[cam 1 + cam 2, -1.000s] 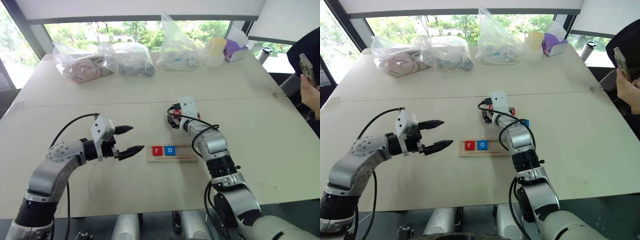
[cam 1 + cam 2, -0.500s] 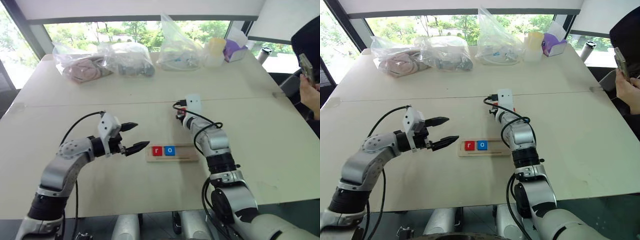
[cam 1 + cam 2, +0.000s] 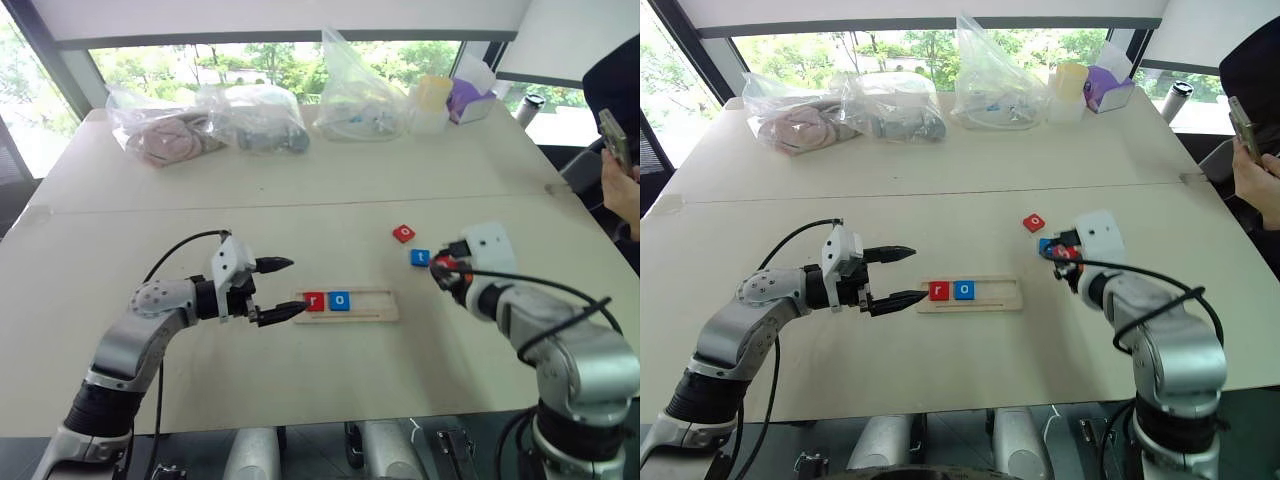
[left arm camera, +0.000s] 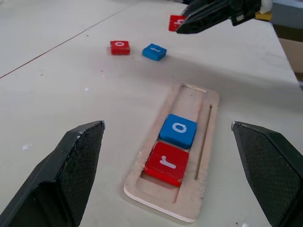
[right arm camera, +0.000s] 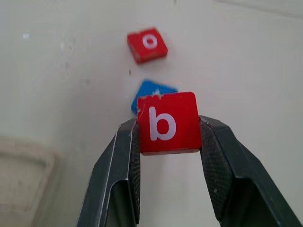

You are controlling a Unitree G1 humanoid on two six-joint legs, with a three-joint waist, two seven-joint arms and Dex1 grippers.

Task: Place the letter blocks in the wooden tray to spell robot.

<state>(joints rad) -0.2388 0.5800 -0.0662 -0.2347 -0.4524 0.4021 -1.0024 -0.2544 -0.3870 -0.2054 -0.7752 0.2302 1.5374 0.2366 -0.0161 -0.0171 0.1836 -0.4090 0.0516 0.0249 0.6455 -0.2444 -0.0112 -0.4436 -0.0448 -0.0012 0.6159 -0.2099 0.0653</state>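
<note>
the right gripper (image 5: pixel 168 130) holds a red "b" block (image 5: pixel 167 123) clamped between its 2 black fingers, raised above the pale table (image 3: pixel 200 190) to the right of the wooden tray (image 3: pixel 345 305). the tray lies at the table's middle with a red "r" block (image 3: pixel 314 301) and a blue "o" block (image 3: pixel 340 300) side by side at its left end, the rest of its groove bare. beyond the tray's right end, a red "o" block (image 3: pixel 403 233) and a blue "t" block (image 3: pixel 420 257) lie loose on the table, near each other. the left gripper (image 3: pixel 282 289) hangs just left of the tray, fingers spread wide and holding nothing. clear plastic bags (image 3: pixel 255 115) line the far edge.
</note>
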